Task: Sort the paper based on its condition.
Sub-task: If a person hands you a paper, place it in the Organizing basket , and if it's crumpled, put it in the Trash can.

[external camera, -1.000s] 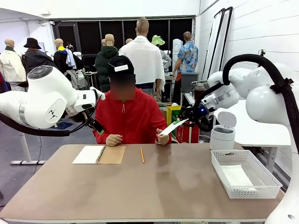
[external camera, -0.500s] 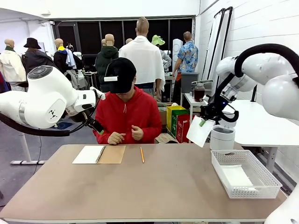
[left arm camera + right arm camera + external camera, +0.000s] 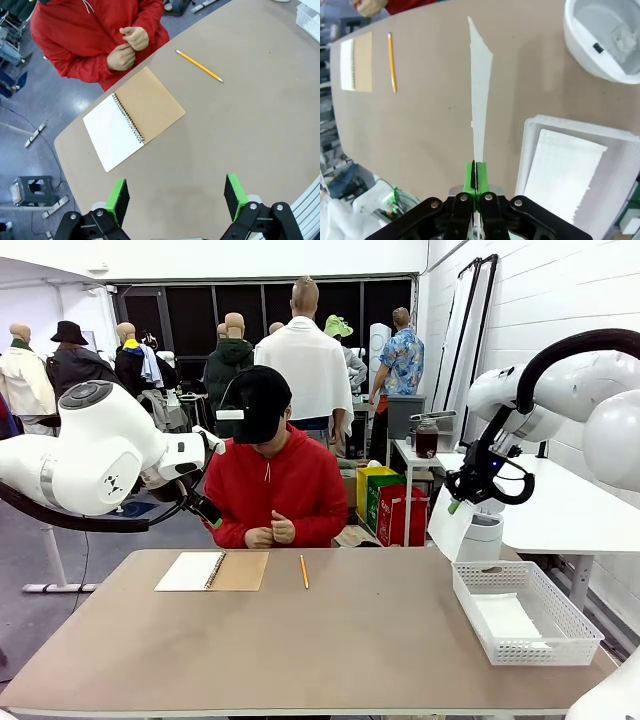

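Apparently flat paper [image 3: 480, 90] pinched in closed right hand [image 3: 475, 176].

No legible text, label, brand, number or sign is showing in any view; printed surfaces are reading blank.

Setting: indoor robotics lab or test hall, not a home. Evidence: two white robot arms [image 3: 90, 455] mounted at a plain brown table [image 3: 330, 640], bare grey concrete floor [image 3: 30, 115], white panelled wall [image 3: 560, 300] at right, dark glazed partition [image 3: 190, 315] behind. Further white worktable [image 3: 545, 505] stands at right. One person in a red hoodie [image 3: 272, 490] sits at the far side.
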